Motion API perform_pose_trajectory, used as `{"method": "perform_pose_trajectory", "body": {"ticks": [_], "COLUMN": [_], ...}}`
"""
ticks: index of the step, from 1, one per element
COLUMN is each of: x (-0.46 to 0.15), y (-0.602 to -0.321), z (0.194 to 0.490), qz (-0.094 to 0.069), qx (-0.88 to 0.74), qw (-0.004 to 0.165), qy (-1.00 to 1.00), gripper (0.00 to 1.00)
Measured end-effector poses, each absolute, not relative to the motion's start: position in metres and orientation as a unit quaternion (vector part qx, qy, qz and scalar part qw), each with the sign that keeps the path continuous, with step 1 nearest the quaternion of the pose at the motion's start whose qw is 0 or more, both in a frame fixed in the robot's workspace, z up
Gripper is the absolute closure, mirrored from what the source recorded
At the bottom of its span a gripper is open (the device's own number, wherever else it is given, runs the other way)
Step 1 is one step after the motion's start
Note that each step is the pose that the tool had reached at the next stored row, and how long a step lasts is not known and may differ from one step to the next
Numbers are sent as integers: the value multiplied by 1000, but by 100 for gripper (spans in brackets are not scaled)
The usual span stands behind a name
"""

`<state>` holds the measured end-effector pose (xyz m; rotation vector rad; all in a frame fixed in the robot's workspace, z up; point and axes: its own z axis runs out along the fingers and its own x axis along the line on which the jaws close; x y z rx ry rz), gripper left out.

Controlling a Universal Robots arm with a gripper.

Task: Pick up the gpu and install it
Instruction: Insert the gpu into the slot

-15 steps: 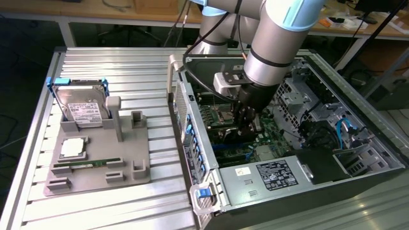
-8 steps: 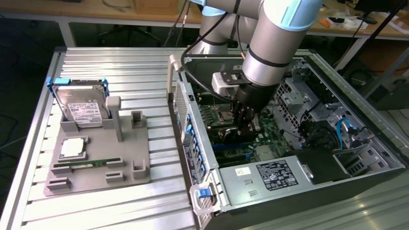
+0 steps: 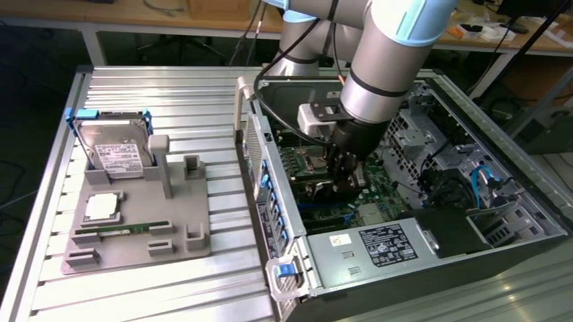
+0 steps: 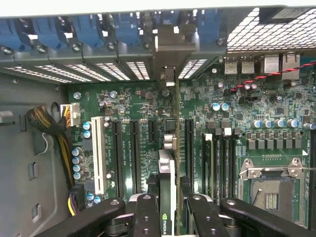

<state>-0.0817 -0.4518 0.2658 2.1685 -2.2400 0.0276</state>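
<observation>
Gpu clamped edge-on btwn claw fingers, over mobo.

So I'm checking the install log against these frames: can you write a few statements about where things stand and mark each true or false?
1. The gripper is shut on the gpu. True.
2. The gripper is inside the open computer case, over the motherboard. True.
3. The hard drive lies inside the case. False: it stands in the grey holder outside it.
4. The CPU socket carries a cooler. False: it is bare.
</observation>
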Motion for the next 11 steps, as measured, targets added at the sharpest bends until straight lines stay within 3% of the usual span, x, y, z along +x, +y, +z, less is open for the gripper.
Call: {"method": "perform_pose_trajectory", "body": {"ticks": [11], "x": [-82], "y": [-451], "z": [266], "qz": [9], "qx": [695], "qw": [12], "qy": [-718], "gripper": [73]}}
